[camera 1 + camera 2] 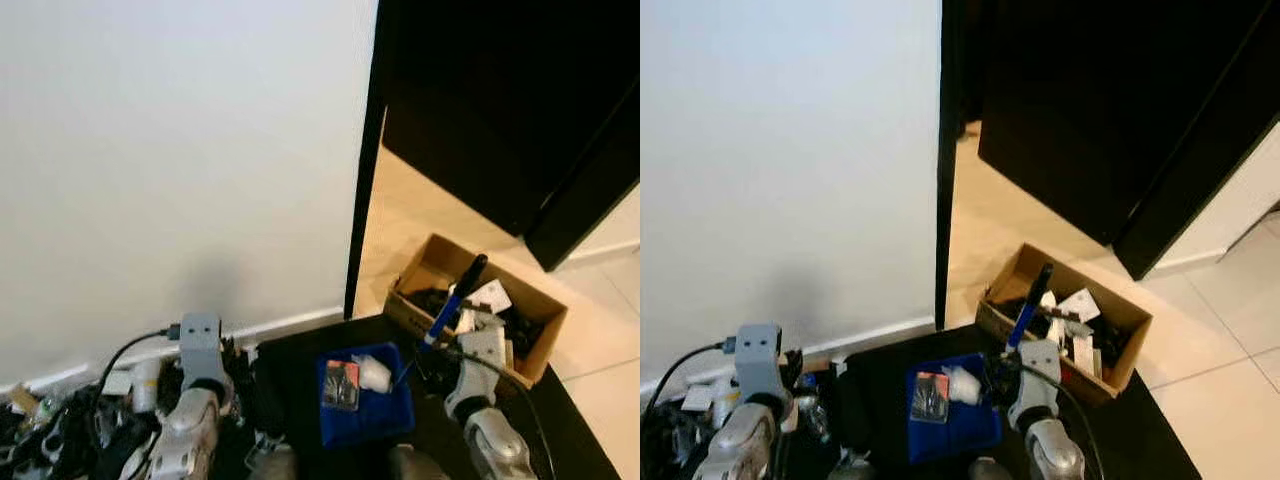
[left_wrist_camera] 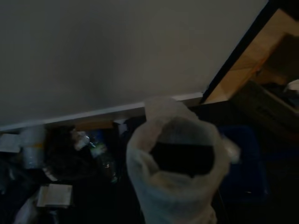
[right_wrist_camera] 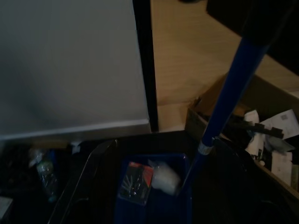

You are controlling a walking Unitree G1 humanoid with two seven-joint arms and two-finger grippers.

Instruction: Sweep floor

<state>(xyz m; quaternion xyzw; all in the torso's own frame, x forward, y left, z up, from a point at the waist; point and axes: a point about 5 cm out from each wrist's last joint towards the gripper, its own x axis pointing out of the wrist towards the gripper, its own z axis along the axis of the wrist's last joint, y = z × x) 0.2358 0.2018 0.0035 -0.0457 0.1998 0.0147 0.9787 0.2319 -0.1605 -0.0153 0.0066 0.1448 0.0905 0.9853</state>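
**Beside the white wall: dustpan loaded, litter left along the baseboard**

Between the two arms, a blue dustpan (image 1: 365, 398) is seen on a dark surface, with a small packet (image 1: 342, 385) and a pale crumpled scrap (image 1: 373, 372) lying in it. Its blue handle (image 1: 452, 300) is raised at a slant toward the cardboard box (image 1: 478, 305) of clutter standing on the tan floor (image 1: 420, 215) by the doorway.

Progress is judged partial: some debris is collected, but bottles, wrappers and cables (image 1: 80, 415) are left heaped along the baseboard on the robot's left. No broom is made out.

The right claw (image 1: 462, 330) is placed at the lower part of the handle and is judged clenched on it, though the fingers are not clearly resolved. From the left wrist, a pale open bag (image 2: 175, 172) is seen close to the lens; whether the left claw (image 1: 200, 345) grips it cannot be told.
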